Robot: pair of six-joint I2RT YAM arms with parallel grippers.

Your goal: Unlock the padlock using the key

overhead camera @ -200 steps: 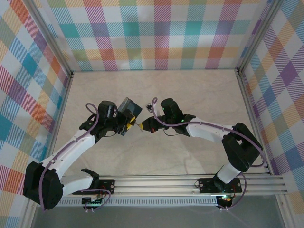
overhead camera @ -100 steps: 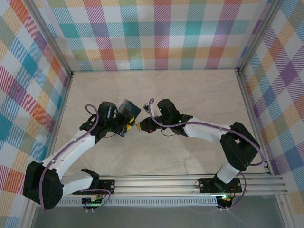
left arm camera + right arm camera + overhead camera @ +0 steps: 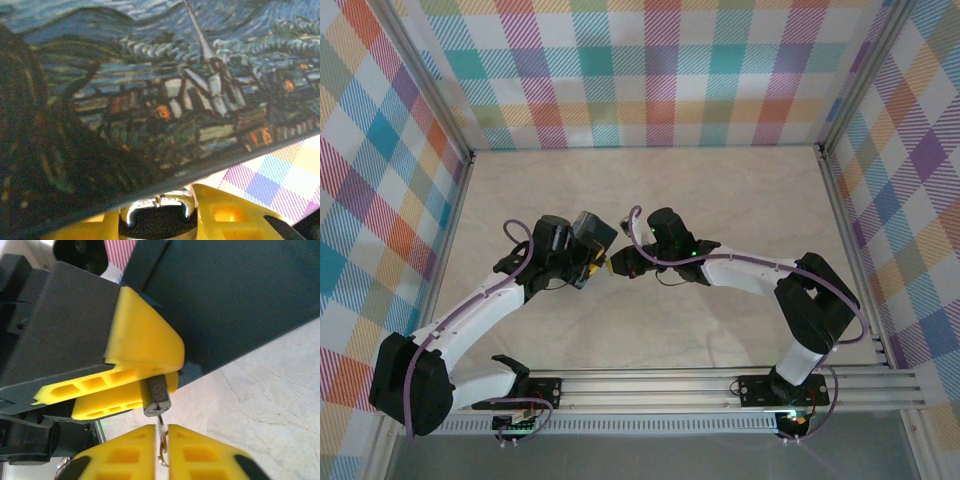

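Note:
The padlock (image 3: 157, 395), a small dark block with its keyhole end facing my right wrist camera, sticks out from between the yellow fingers (image 3: 142, 347) of my left gripper (image 3: 592, 266), which is shut on it. Its silver shackle (image 3: 157, 206) shows just under the painted box (image 3: 150, 100). The thin key (image 3: 161, 432) has its tip in the keyhole. Its other end lies in the narrow slit between the jaws of my right gripper (image 3: 161, 440). I cannot tell whether those pads still press on it.
The dark blue swirl-painted box (image 3: 592, 232) stands right behind the left gripper, touching or nearly touching the shackle. Both arms meet at the middle of the pale marble table (image 3: 720, 190). Plaid walls close off the left, back and right.
The right wrist has shifted a little to the left and its cable loop has swung over. The left arm and the padlock have stayed put.

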